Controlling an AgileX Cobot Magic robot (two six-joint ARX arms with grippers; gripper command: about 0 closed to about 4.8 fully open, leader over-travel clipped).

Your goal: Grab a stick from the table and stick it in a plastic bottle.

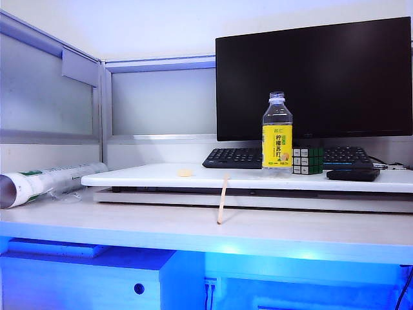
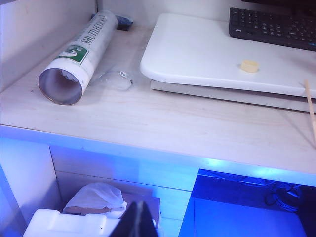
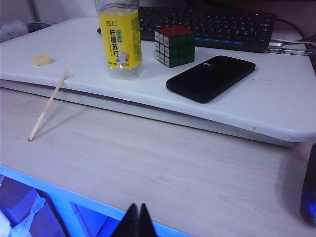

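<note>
The stick [image 1: 223, 199], one thin pale wooden strip, sits just below the middle of the exterior frame. It leans: its lower tip rests on the table [image 1: 129, 226] and its upper end is propped against the front edge of the raised white board [image 1: 142, 175]. Nothing covers it, and the desk surface around its foot is bare wood-tone.

Up and to the right of it, the plastic bottle [image 1: 277, 132] stands upright on the board, clear with a yellow label of dark characters, its cap off and neck open. It is the only bottle. Just beside it on the right sits one Rubik's cube [image 1: 308, 160], and further right lies one black phone [image 1: 353, 174], flat. Left of the stick's top, one small round beige lump [image 1: 185, 172] rests on the board. Behind these are one black keyboard [image 1: 235, 157] and one dark monitor [image 1: 313, 77]. At the far left edge lies one white-and-green rolled tube [image 1: 39, 183] on its side.

Neither gripper appears in the exterior frame. The left gripper [image 2: 138, 219] shows at the bottom edge of its wrist view, its dark fingers pressed together on nothing, hanging off the desk front, well apart from the stick. The right gripper [image 3: 138, 220] likewise sits at the bottom of its wrist view, fingers closed and empty, near the desk's front edge.
</note>
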